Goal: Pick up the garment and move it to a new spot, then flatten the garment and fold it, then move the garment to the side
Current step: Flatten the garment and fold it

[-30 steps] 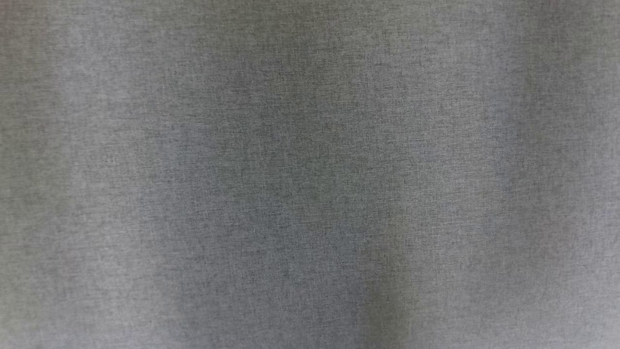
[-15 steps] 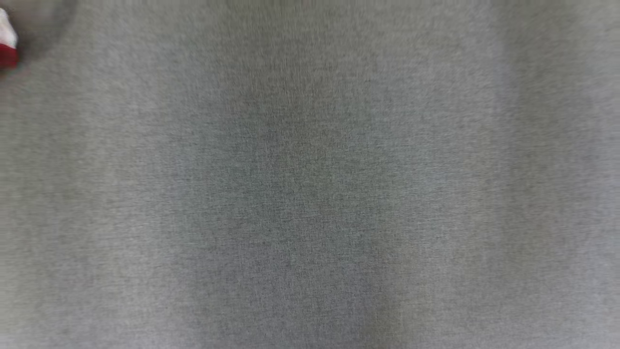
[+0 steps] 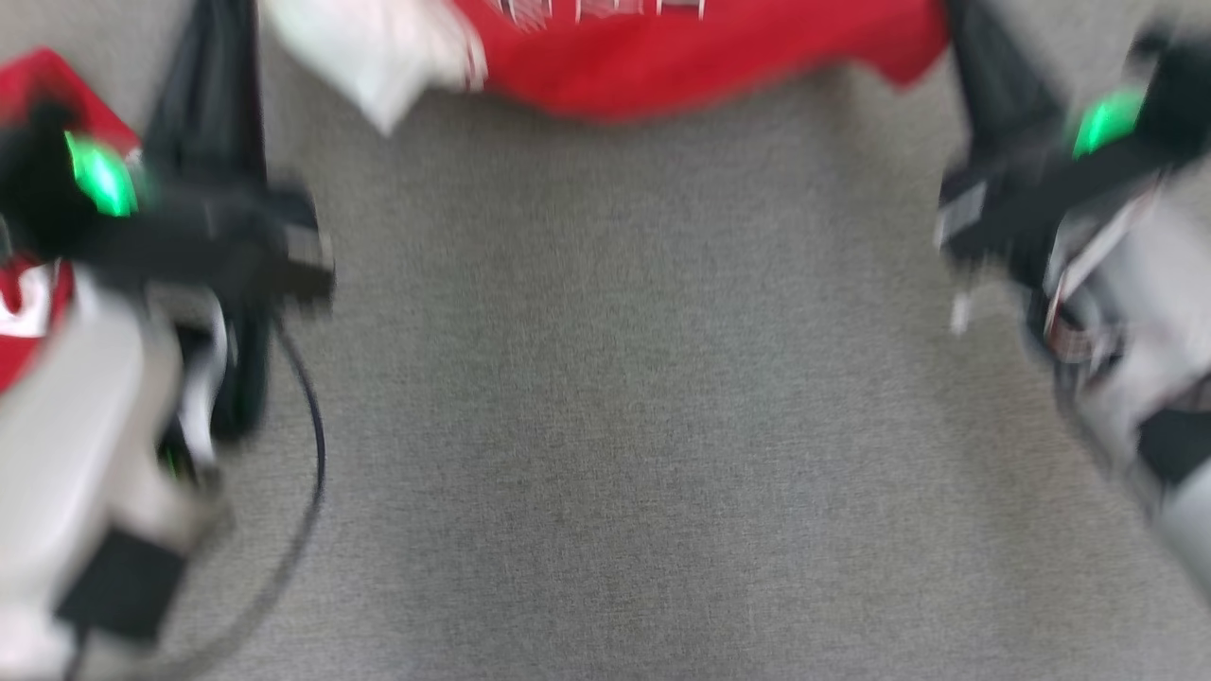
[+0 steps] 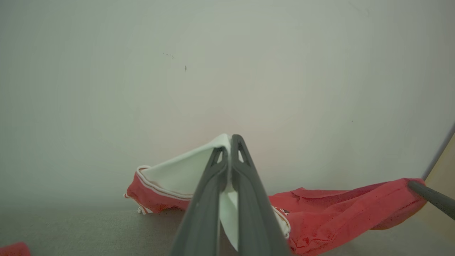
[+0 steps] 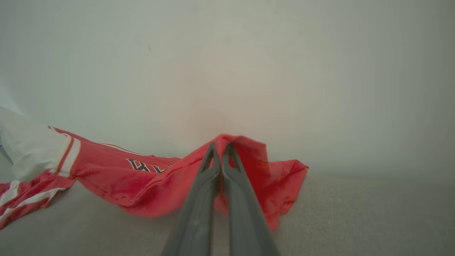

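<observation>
A grey, finely woven fabric surface (image 3: pixel 605 426) spans the blurred head view, and a plain pale wall (image 4: pixel 227 71) rises behind it in both wrist views. The red jersey-like garment (image 3: pixel 700 57), with a white sleeve (image 4: pixel 185 174), white stripes and dark-outlined lettering (image 5: pixel 142 165) on the chest, is held up above the surface, at the top of the head view. It is strung between the two grippers, its middle sagging towards the cloth. The left gripper (image 4: pixel 229 145) is clamped on the white sleeve, with the fabric pinched between its long dark fingers. The right gripper (image 5: pixel 221 151) is clamped on a raised peak of the red hem at the garment's opposite end. A thin black cable (image 3: pixel 317 445) loops beside the pale left forearm. A green light (image 3: pixel 99 175) glows on the left wrist.
</observation>
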You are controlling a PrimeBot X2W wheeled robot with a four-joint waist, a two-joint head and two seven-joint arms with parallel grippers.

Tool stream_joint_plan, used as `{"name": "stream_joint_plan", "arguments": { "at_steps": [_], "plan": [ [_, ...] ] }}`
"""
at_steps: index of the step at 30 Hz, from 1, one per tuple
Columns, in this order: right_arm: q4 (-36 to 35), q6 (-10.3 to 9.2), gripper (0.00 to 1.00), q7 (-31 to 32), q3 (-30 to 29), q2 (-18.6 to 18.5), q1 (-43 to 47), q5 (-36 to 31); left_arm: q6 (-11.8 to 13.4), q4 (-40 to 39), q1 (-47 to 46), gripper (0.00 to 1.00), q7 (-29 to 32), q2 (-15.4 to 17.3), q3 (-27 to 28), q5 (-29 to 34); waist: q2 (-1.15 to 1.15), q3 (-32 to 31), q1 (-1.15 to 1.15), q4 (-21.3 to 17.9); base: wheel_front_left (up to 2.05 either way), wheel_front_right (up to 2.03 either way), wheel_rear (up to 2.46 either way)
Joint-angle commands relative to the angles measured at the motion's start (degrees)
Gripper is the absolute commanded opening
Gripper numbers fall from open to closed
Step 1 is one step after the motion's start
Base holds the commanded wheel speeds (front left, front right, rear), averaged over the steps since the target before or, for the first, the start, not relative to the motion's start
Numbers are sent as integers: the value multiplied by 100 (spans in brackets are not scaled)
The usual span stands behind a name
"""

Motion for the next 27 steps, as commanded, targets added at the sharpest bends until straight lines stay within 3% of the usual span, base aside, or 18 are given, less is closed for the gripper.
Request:
{"name": "stream_joint_plan", "arguments": {
  "at_steps": [1,7,11,19,27],
  "plan": [
    [-155,-16,0,-23,-19,-63,401,-65,105,-280,466,0,-17,1,131,-49,1,-466,2,13,0,0,0],
    [-633,-16,0,-25,-353,-180,1731,-124,334,-992,2026,0,-18,-168,461,19,1,-793,2,96,0,0,0],
    [-900,-16,0,27,-607,-294,2654,-298,327,-1181,3042,0,-17,-381,683,62,1,-1040,2,192,0,0,0],
    [-1126,-16,0,130,-1488,-239,4417,-427,63,-1053,4607,0,-17,-1065,994,161,1,-1518,2,466,0,0,0],
    [-1563,-16,0,520,-2121,-22,5721,-724,-141,-742,5502,0,-18,-1464,946,330,1,-1877,2,650,0,0,0]
  ]
}}
